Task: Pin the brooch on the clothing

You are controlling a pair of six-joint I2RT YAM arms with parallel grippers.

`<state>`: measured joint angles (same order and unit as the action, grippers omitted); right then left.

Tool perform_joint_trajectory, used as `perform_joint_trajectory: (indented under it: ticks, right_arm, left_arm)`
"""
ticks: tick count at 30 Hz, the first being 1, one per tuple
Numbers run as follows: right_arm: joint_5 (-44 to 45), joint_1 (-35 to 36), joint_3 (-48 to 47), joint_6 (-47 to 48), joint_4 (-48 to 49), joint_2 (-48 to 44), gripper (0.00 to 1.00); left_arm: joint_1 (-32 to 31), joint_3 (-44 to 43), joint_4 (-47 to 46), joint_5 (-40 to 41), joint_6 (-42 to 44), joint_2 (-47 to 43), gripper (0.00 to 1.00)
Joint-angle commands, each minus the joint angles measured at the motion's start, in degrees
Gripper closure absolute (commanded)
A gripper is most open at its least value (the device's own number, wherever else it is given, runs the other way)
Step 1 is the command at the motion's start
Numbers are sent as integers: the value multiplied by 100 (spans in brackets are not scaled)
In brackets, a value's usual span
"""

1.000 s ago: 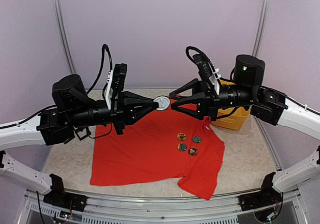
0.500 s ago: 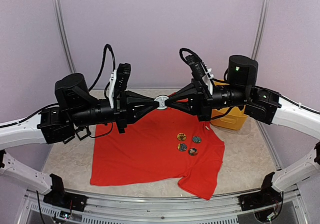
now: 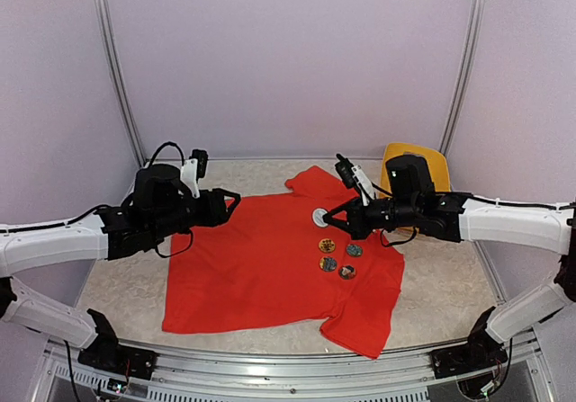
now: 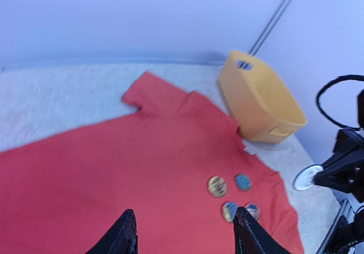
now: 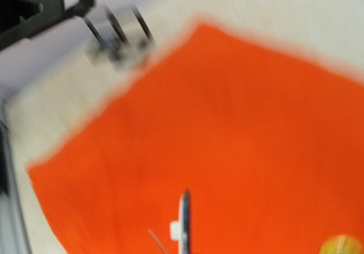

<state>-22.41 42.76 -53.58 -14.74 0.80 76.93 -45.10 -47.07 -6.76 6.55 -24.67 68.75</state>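
Right arm: the right gripper (image 3: 329, 215) is closed on the brooch (image 3: 319, 214), a small white round disc pinched at the fingertips. The disc hangs over the far right part of the T-shirt (image 3: 252, 267), near the collar; whether it touches the fabric cannot be told. In the right wrist view, which is badly blurred, the disc appears edge-on with red cloth behind it.

Left arm: the left gripper (image 3: 232, 202) is open and holds nothing. In its wrist view the two fingers (image 4: 122, 240) stand apart with red fabric and some of the badges visible between them. It sits above the far left edge of the shirt, well apart from the right gripper.

Clothing: the red short-sleeved T-shirt lies spread flat on the table (image 3: 117, 276), filling most of the middle, with one sleeve pointing to the near right.

Other items: four round badges (image 3: 328, 263) sit in a tight cluster on the right side of the shirt, just near of the held disc. A yellow plastic basket (image 3: 416, 154) stands at the far right, beyond the right arm, beside the shirt's far right edge.
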Motion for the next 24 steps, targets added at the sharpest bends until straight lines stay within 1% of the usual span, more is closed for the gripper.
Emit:
perform_joint_trajectory:
  ticks: [1,5,8,11,13,15,16,17,18,20,21,22,24]
  right_arm:
    - [236,-100,655,-479,529,288,100]
    - [112,-249,1039,-642,829,481,100]
    - [111,-325,1238,-666,934,520,100]
    - [74,-429,1358,-719,947,528,100]
    - [63,-478,1427,-759,963,446,100]
    - [94,-510,1482,-783,964,354,100]
    - [124,-525,1490,-790,936,309,100]
    - [119,-531,1501,-788,918,272,100]
    - [125,-529,1500,-776,895,238,100]
    - [105,-524,1487,-725,831,196,100]
    - [113,-529,1483,-692,808,167,100]
    - [148,-525,1497,-677,792,145,100]
    - [175,-525,1516,-646,795,122,100]
  left_arm:
    - [277,1178,350,341,-1495,295,46]
    - [580,1997,61,260,-1918,647,45]
    - [951,2367,-190,-96,-2080,1037,45]
    - [1341,2616,-398,-377,-2220,1215,45]
    - [1446,2653,-324,-203,-2232,1124,45]
    - [1402,2527,-56,304,-2162,858,45]
    - [1294,2410,78,686,-2065,698,44]
    - [1048,2263,142,1098,-1869,568,42]
    - [666,2105,27,1544,-1403,379,41]
    - [-286,1834,-497,2122,-40,275,36]
    - [-635,1734,-807,1958,762,298,35]
    - [-867,1601,-959,1493,1406,451,35]
    - [-1151,1231,-793,287,2419,803,35]
